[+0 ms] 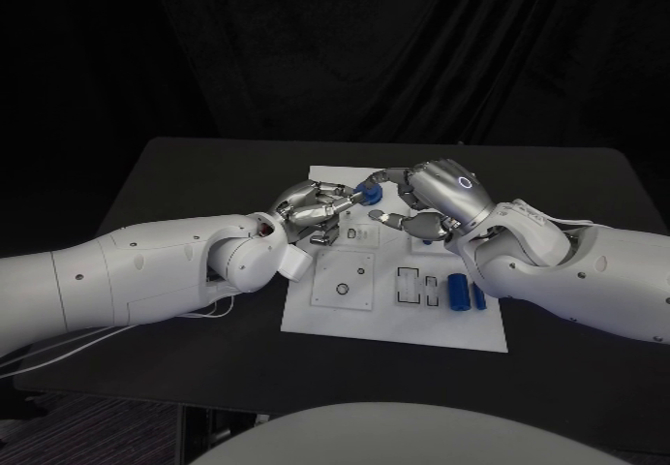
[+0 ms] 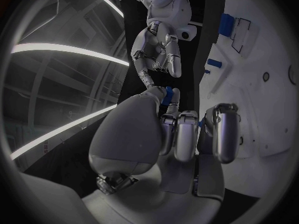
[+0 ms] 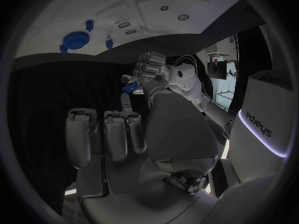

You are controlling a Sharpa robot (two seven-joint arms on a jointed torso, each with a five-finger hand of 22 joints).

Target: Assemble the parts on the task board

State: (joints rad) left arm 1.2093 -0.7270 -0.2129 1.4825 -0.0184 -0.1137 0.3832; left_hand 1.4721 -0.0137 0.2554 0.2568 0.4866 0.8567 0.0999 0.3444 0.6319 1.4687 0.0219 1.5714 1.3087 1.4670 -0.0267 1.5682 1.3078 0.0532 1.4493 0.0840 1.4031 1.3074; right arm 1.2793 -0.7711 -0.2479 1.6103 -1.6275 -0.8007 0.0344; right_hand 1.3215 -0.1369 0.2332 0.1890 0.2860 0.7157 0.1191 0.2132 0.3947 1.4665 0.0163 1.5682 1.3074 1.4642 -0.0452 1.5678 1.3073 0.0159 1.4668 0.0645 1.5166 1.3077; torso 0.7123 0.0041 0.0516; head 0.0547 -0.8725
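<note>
A small blue part hangs above the far edge of the white task board. My left hand pinches it between thumb and finger; the part shows at those fingertips. My right hand faces it from the other side, and one stretched finger touches the part while its other fingers curl in. Across from it is the left hand. Two blue cylinders lie side by side at the board's right edge.
The board carries rectangular slots and a square plate with small holes. A round blue piece and small blue pegs sit on the board. Bare black table lies left of it.
</note>
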